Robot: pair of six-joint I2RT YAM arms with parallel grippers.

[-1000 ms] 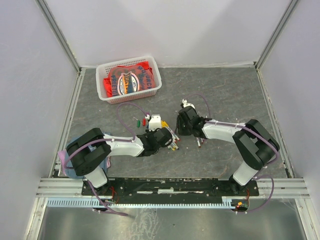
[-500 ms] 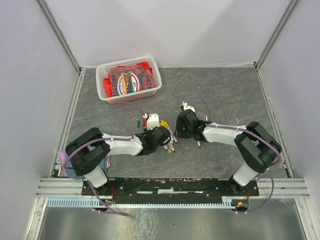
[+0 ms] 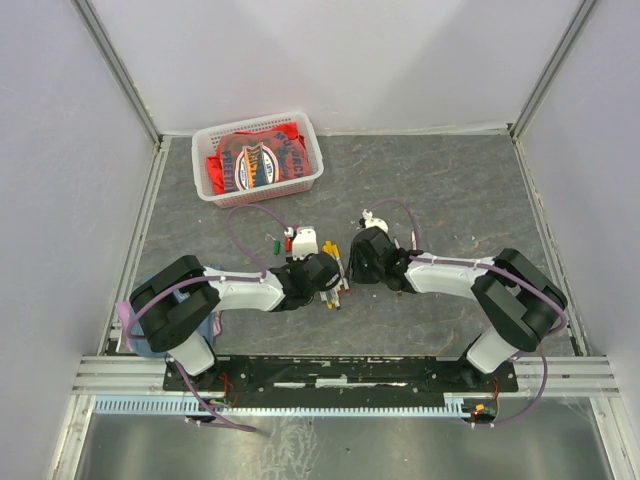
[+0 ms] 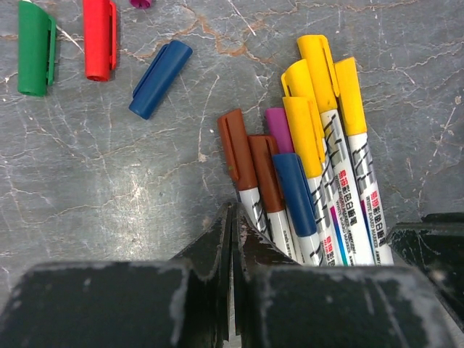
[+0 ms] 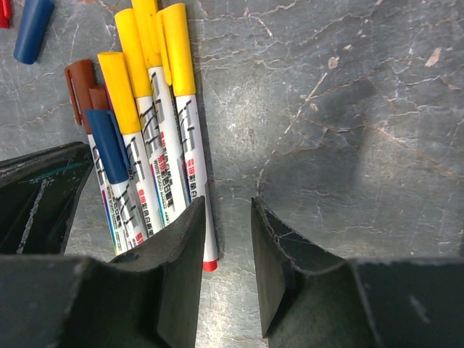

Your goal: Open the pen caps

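- Tabletop [image 3: 450, 190]: dark grey slab with a stone-like pattern, pale veins and rusty flecks showing in the close views.
- Back wall [image 3: 330, 60], left wall [image 3: 60, 150] and right wall [image 3: 600, 130]: plain white panels closing in three sides.
- Corner posts [image 3: 115, 65]: slim aluminium sections running up from the far corners.
- Near edge: aluminium rail [image 3: 330, 372] across the full width, with a sheet-metal floor [image 3: 330, 445] below it.
- White slotted basket [image 3: 312, 150] in the far left corner, on the slab.
- Light: even, diffuse, soft shadows only.
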